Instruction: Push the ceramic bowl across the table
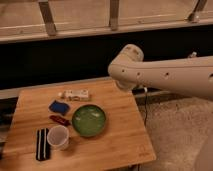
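The bowl point(89, 120) is sitting lower centre on the table point(125, 145), a cup point(58, 137) just beside it. The arm point(155, 75) is hovering mid-right with its gripper hidden, so I cannot tell its grip. Pushing leftward would risk knocking the cup.

Indoor robot test area (office-like): wooden table point(125, 137) on speckled carpet point(175, 125), railing posts point(47, 17) behind; claw out of sight.
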Controlling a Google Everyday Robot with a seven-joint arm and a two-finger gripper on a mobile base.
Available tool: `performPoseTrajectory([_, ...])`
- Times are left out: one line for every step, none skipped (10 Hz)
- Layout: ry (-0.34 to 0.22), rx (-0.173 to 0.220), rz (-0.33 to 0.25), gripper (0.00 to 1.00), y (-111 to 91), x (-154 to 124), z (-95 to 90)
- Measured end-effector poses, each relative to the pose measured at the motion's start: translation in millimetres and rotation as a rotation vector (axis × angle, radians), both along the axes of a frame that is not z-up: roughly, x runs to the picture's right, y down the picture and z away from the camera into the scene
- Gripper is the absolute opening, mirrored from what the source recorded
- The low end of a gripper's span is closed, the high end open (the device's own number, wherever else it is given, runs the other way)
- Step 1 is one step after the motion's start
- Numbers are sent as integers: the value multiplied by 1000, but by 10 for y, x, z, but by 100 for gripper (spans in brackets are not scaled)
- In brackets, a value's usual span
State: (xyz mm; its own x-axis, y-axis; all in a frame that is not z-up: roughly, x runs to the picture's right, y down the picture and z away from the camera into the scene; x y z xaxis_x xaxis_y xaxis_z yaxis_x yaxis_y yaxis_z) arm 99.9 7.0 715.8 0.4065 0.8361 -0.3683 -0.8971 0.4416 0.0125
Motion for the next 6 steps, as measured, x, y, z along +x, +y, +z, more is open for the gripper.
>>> performPoseTrajectory([1, -36, -49, 1, 106, -120, 97])
performPoseTrajectory([11, -75, -77, 0, 221, -143, 190])
performPoseTrajectory([18, -110, -99, 0, 322, -166, 272])
performPoseTrajectory([19, -118, -103, 0, 345, -169, 289])
performPoseTrajectory([20, -117, -102, 0, 341, -162, 286])
performPoseTrajectory([21, -118, -101, 0, 342, -155, 286])
